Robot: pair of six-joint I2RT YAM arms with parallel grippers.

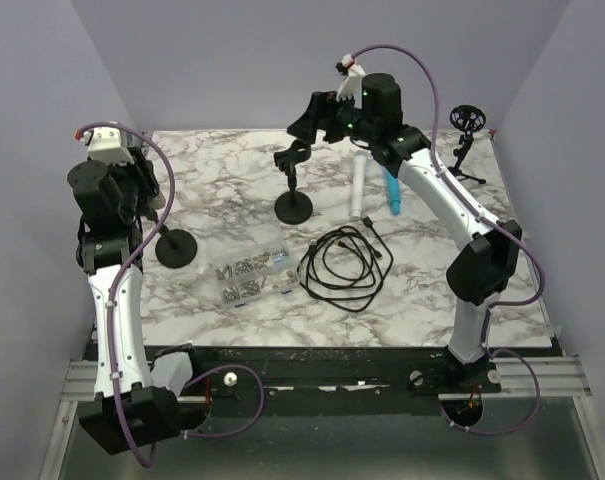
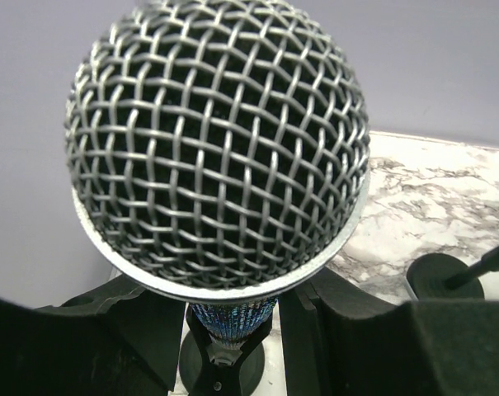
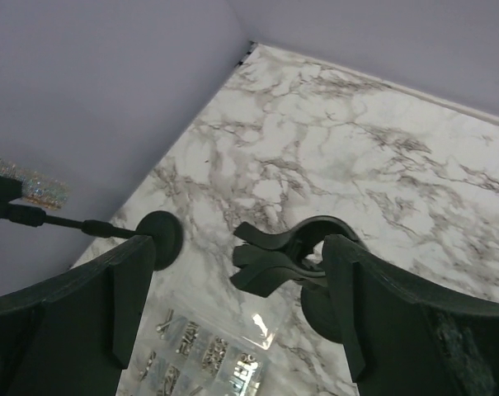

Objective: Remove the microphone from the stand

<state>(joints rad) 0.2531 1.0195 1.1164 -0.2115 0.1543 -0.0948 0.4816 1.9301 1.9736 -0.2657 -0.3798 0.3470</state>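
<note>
the marble desk (image 1: 432, 300) is hemmed by lilac walls (image 1: 282, 60) at its far, left and right edges, with bare marble seen at the far left corner. the microphone (image 2: 220, 140), a rounded silver mesh head over a glittery handle, is seated in the clip of the stand (image 1: 175, 247) by the left edge and is flanked closely by the left gripper (image 2: 233, 326); whether its jaws press the handle cannot be told. the right gripper (image 3: 241, 280) is spread wide above the empty clip of a second stand (image 1: 293, 207) toward the far edge.

We find bare table (image 1: 227, 195) between left stand (image 1: 175, 247) and empty stand (image 1: 293, 206); coiled cable (image 1: 344, 265) and clear box (image 1: 250, 278) block the front.
</note>
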